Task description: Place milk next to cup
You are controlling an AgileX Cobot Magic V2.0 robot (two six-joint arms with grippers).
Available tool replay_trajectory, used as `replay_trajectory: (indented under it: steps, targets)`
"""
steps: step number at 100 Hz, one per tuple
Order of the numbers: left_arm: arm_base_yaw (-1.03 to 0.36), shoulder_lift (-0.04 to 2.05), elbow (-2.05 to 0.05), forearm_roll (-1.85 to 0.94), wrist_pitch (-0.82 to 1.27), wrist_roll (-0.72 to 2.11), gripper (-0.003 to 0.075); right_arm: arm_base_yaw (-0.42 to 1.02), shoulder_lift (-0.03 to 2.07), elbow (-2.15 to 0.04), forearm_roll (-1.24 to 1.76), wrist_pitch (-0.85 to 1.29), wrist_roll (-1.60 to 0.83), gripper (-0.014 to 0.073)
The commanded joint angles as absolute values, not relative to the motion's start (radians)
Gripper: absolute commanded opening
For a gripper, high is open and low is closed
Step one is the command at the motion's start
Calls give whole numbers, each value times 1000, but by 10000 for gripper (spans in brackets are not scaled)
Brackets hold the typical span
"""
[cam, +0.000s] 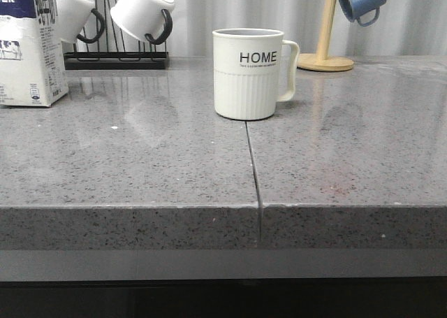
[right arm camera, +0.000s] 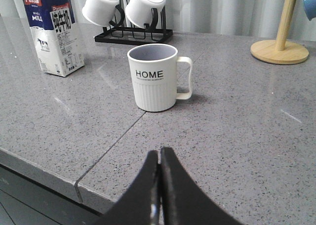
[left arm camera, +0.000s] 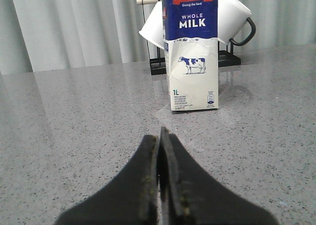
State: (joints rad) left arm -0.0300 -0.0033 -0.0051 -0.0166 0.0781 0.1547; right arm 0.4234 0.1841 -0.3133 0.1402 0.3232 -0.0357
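Note:
The milk (cam: 31, 45) is a white carton with a dark blue top, standing upright at the far left of the grey counter. It also shows in the left wrist view (left arm camera: 192, 49) and the right wrist view (right arm camera: 52, 32). The cup (cam: 248, 73) is a cream ribbed mug marked "HOME", handle to the right, mid-counter; it also shows in the right wrist view (right arm camera: 154, 77). My left gripper (left arm camera: 160, 136) is shut and empty, well over the counter short of the milk. My right gripper (right arm camera: 160, 153) is shut and empty near the front edge, short of the cup. Neither gripper shows in the front view.
A black rack (cam: 115, 61) with two white mugs (cam: 143, 10) stands behind the milk. A wooden mug tree (cam: 325, 52) with a blue mug (cam: 362, 0) stands at the back right. A seam (cam: 253, 171) runs through the counter from the cup to the front edge.

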Motion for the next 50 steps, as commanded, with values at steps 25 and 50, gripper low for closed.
replay_trajectory:
  steps: [25, 50]
  targets:
    - [-30, -19, -59, 9, -11, 175, -20, 423, 191, -340, 134, 265, -37, -65]
    - [-32, 167, -289, 15, 99, 175, -20, 423, 191, -340, 134, 265, -37, -65]
